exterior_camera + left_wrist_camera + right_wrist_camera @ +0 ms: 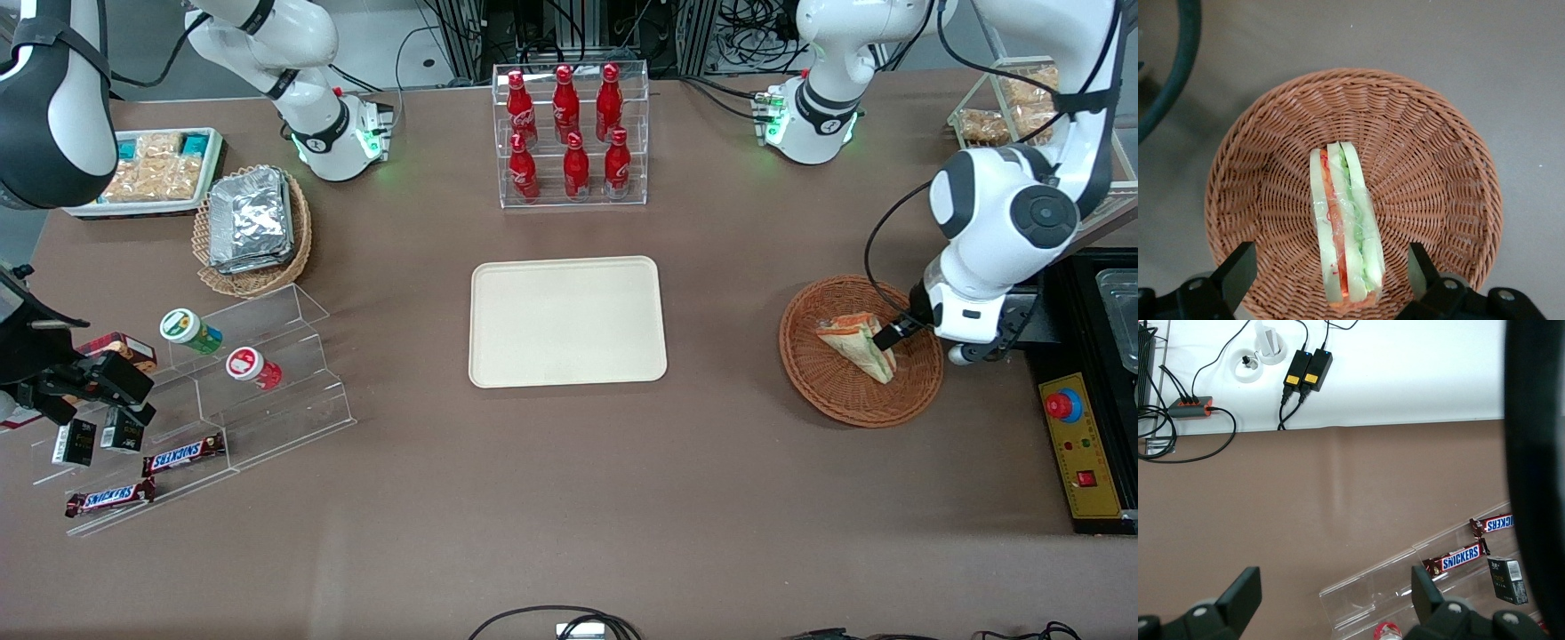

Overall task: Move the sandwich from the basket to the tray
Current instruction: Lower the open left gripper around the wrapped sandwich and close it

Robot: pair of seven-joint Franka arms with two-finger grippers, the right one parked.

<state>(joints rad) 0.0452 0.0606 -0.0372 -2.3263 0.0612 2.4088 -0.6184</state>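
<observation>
The clear-wrapped sandwich (858, 345) lies in the reddish-brown wicker basket (822, 391) toward the working arm's end of the table. In the left wrist view the sandwich (1343, 223) shows its pale bread and green, orange and red layers, resting on the basket's (1431, 167) floor. My gripper (893, 336) hangs well above the basket, open, its two fingers (1238, 270) not yet down around the sandwich. The cream tray (569, 322) lies flat at the table's middle, bare.
A clear rack of red bottles (571, 133) stands farther from the front camera than the tray. A black control box with a red button (1080, 444) sits beside the basket at the table's edge. A tan basket of foil packets (252, 227) lies toward the parked arm's end.
</observation>
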